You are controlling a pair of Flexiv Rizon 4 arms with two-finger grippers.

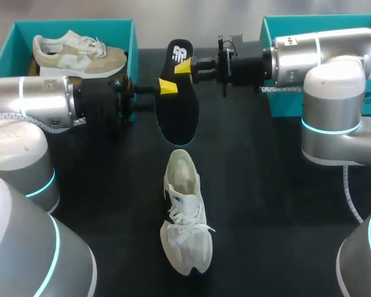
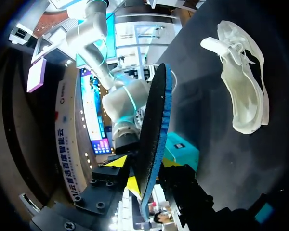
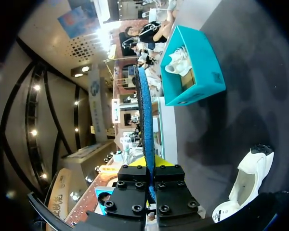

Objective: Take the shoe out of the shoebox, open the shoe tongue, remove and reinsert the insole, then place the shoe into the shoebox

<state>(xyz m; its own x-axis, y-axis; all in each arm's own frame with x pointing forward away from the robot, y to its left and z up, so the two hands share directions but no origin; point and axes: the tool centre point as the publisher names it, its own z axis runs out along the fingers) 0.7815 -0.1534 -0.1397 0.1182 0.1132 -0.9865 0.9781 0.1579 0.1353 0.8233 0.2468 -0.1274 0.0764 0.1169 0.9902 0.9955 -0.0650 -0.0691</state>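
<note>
Left claw (image 1: pixel 167 87) and right claw (image 1: pixel 184 65) each clamp the black insole (image 1: pixel 177 114) from opposite sides above the table (image 1: pixel 266 204), its long axis running away from the robot. The white shoe (image 1: pixel 185 213) lies on the table nearer the robot, toe pointing toward it.

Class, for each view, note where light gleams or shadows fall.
Head view: highlights gleam on the silver shell of the right arm; the white shoe glows against the dark table. Left wrist view: the table takes a pale sheen beside the shoe. Right wrist view: darker patches mottle the table between the teal shoebox and the shoe.
</note>
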